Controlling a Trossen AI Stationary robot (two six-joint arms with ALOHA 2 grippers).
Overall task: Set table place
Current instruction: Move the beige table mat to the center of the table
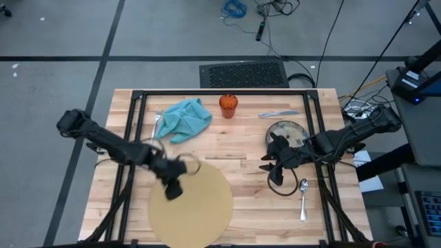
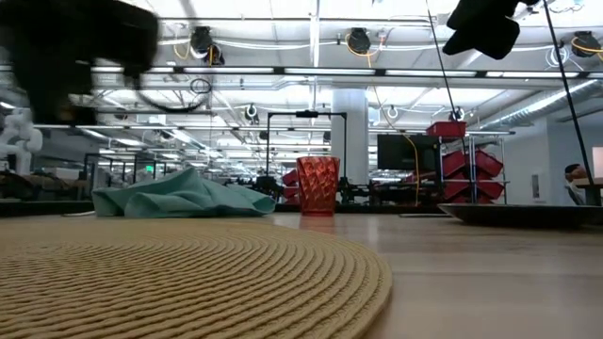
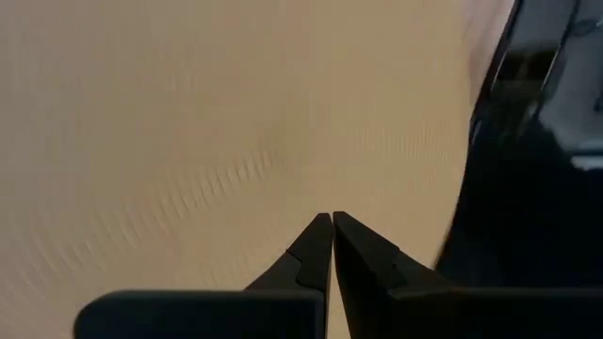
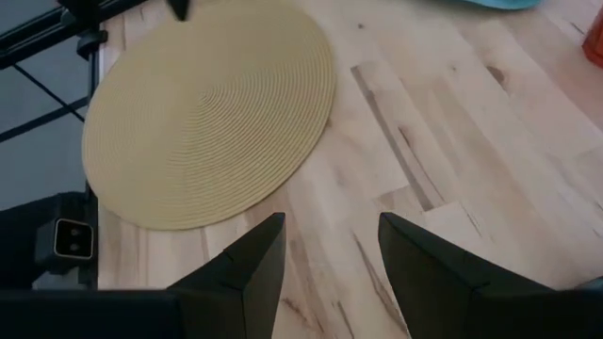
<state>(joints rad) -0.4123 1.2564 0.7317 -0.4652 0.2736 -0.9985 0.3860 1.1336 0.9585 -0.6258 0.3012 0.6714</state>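
An orange cup [image 1: 228,105] stands beside the napkin [image 1: 186,118] as the clenched left claw [image 1: 172,190] hovers over the mat [image 1: 200,207]; the right claw [image 1: 274,167] is released.

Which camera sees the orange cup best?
The low view: the orange cup stands upright, whole, behind the mat. The high view shows only its top. The right wrist view catches an edge; the left wrist view, none.

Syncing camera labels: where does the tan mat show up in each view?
High view: tan mat at the near table edge, left of centre, left pincer over it.
Low view: foreground, lower left.
Left wrist view: fills the frame.
Right wrist view: upper left.
Shared landmark: orange cup, also in the low view.
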